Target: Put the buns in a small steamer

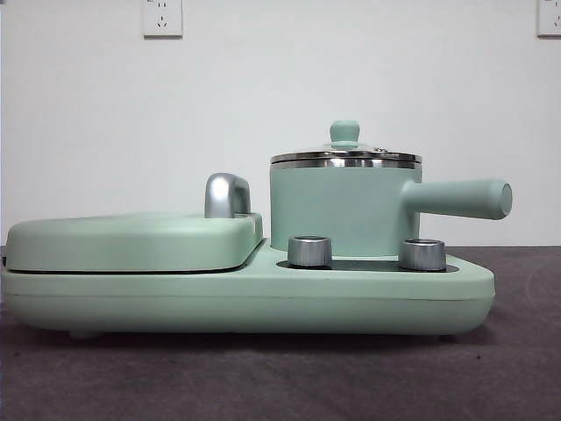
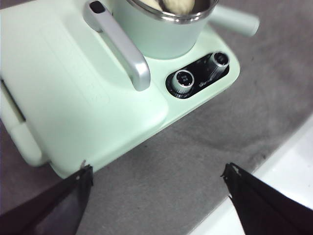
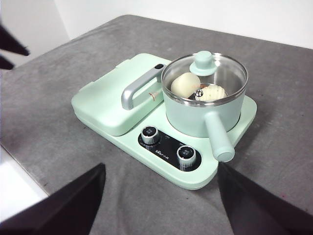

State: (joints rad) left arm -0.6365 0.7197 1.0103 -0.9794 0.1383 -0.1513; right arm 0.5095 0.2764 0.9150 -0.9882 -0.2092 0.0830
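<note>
A grey felt-like cloth covered the table (image 3: 58, 112), with a white wall and two sockets behind in the front view. At frame centre stood a mint-green cooking appliance (image 1: 245, 294), its flat hinged griddle lid (image 1: 131, 241) shut on the left. On its right sat the small steamer (image 3: 203, 105), glass lid (image 3: 205, 73) on, long handle (image 3: 218, 137) pointing to the lower right of the right wrist view. Through the glass both buns showed inside: the smooth bun (image 3: 184, 84) and the ridged bun (image 3: 212, 92) side by side. The left pincer (image 2: 156, 196) hung apart and empty over the table near the appliance's corner. The right pincer (image 3: 161, 205) was also spread wide, holding nothing, well back from the steamer.
</note>
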